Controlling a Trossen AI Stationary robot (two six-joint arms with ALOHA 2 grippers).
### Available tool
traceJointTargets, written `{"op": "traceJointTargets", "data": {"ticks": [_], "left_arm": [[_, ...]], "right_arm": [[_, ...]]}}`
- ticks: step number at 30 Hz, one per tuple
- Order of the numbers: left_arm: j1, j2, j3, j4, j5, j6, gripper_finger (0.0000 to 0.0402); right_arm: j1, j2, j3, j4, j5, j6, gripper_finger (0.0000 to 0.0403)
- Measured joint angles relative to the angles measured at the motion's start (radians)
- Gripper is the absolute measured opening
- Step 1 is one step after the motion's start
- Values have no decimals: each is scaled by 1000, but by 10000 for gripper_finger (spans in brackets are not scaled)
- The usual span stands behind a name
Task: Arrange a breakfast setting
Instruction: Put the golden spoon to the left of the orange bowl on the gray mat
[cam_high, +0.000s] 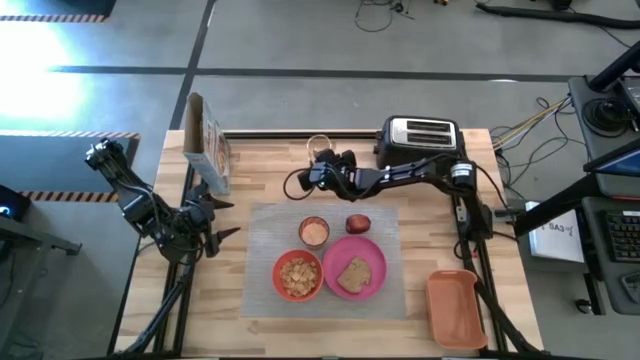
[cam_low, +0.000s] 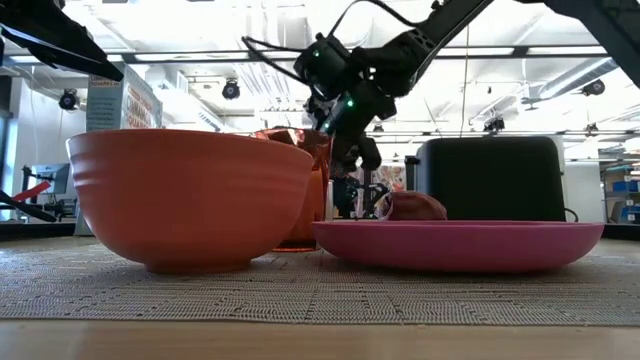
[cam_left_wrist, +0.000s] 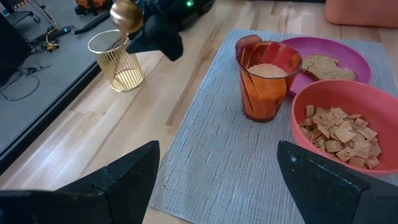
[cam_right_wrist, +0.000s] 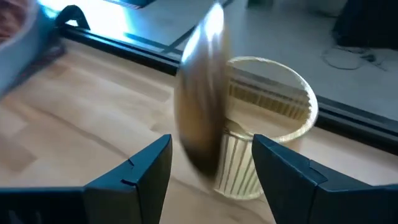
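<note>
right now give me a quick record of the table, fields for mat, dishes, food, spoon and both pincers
mat: grey mat at the table's middle, under the dishes
dishes: pink plate, red-orange bowl, orange cup
food: toast on the plate, cereal in the bowl, red apple beside the cup
spoon: gold spoon upright between the right pincer's fingers, by a gold wire holder
right pincer: behind the mat, part open around the spoon
left pincer: open, off the mat's left edge

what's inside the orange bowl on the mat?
The bowl holds square, tan cereal pieces, piled across its middle; the high view shows the same. Whatever lies beneath the top layer, and the bowl's bottom, is covered. No spoon in it.
</note>
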Motion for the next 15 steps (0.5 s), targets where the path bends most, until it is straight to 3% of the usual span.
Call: {"op": "traceJointTargets", "data": {"ticks": [6, 15], "left_arm": [[0, -1, 0, -9, -5, 0, 307], [0, -1, 0, -17, -17, 0, 307]], "right_arm": [[-5, 7, 0, 2, 10, -12, 198], [-5, 3, 0, 16, 8, -60, 140]]}}
